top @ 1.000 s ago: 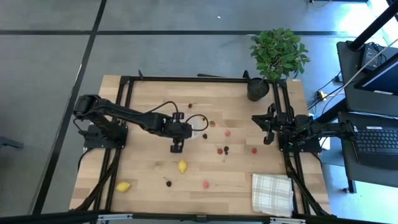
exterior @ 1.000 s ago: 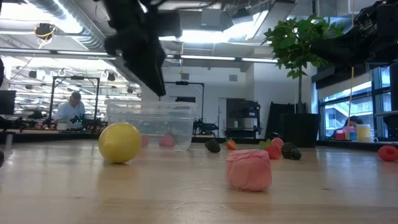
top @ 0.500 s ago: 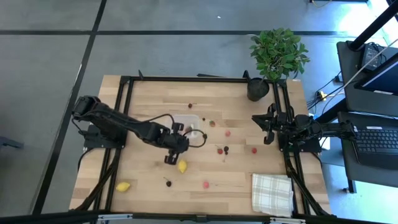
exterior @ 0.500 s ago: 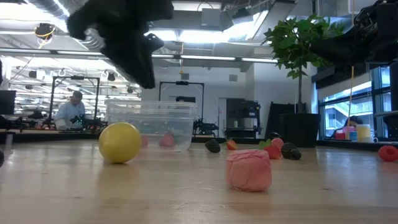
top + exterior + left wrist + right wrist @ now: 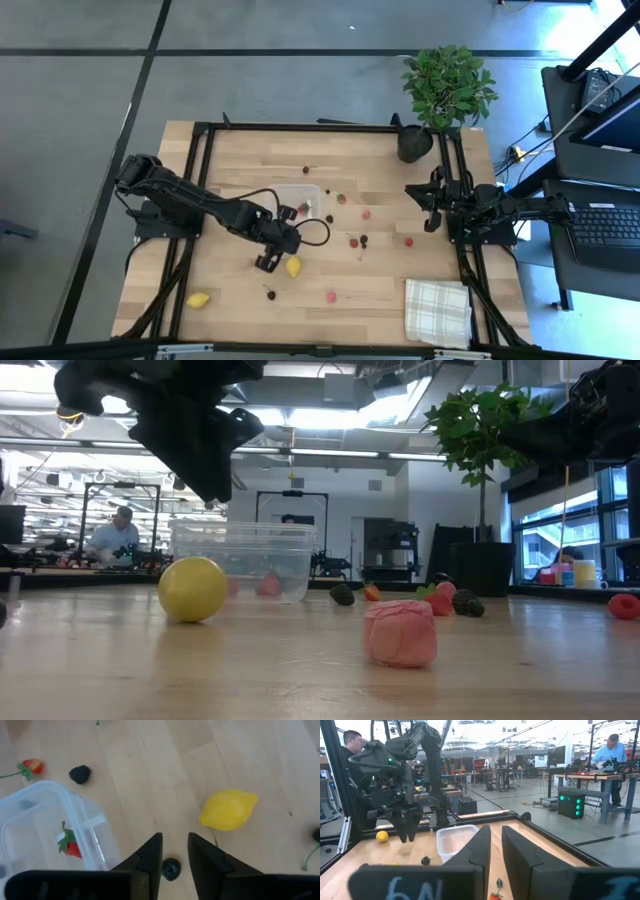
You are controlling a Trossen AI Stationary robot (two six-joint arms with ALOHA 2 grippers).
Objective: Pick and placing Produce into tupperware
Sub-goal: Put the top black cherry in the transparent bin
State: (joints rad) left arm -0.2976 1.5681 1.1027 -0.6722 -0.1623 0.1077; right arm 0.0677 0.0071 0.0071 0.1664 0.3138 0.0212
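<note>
- Hovering beside the lemon (image 5: 293, 267), the left gripper (image 5: 265, 263) stood below the tupperware (image 5: 298, 200); the right gripper (image 5: 433, 207) waited slightly open, empty
- Left wrist: fingers (image 5: 150, 855) slightly parted, grasping nothing, dark berry (image 5: 171, 868) between them, a strawberry (image 5: 70, 845) in the tupperware (image 5: 45, 830) beside them

Grey floor (image 5: 90, 90) with dark seams lies around my wooden counter (image 5: 240, 160). A potted plant (image 5: 447, 85) stands at one corner, a desk with a laptop (image 5: 605, 225) beside it; beyond, ceiling lights (image 5: 330, 418) and workbenches (image 5: 592, 779).
</note>
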